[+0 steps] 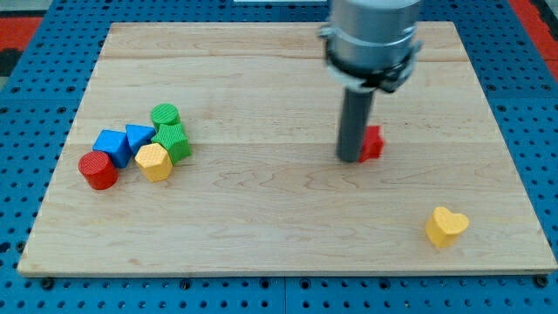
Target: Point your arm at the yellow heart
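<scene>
1. Camera view, starting at the view's bottom: the yellow heart sits by itself near the bottom right corner of the wooden board, well apart from everything else.
2. Moving up on the view's left, there's a tight little cluster of blocks. Lowest of them are the red cylinder at the far left and the yellow hexagon-ish block just to its right.
3. Right behind those: a blue cube-like block, a blue triangle and a green block, shape hard to call, all pressed up against each other.
4. Topping off the cluster is a green cylinder, touching the other green one.
5. Around mid-board, right of centre, my tip is down on the wood. A small red block peeks out from behind the rod on its right side, touching or just about; shape's mostly hidden so I can't tell.
6. No gripper on this rig, just the straight dark rod, so nothing to spread or pinch. My tip is up and to the left of the yellow heart, well apart from it.
7. Farthest back, the grey arm housing hangs over the board's top edge, with blue pegboard around it all.
</scene>
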You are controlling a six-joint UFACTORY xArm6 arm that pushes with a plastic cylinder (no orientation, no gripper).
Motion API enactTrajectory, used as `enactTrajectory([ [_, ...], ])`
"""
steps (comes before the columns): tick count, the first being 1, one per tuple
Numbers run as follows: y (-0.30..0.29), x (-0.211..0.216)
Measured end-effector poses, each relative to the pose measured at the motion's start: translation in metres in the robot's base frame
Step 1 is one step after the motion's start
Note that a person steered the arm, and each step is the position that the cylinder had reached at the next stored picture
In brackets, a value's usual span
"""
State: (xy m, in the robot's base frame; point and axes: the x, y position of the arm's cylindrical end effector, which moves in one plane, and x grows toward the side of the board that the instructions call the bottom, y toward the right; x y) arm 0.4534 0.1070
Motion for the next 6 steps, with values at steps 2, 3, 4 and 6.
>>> enactTrajectory([
  [2,0.084,0.028],
  [3,0.184,0.056],
  [4,0.167,0.141],
  [6,0.045,0.118],
])
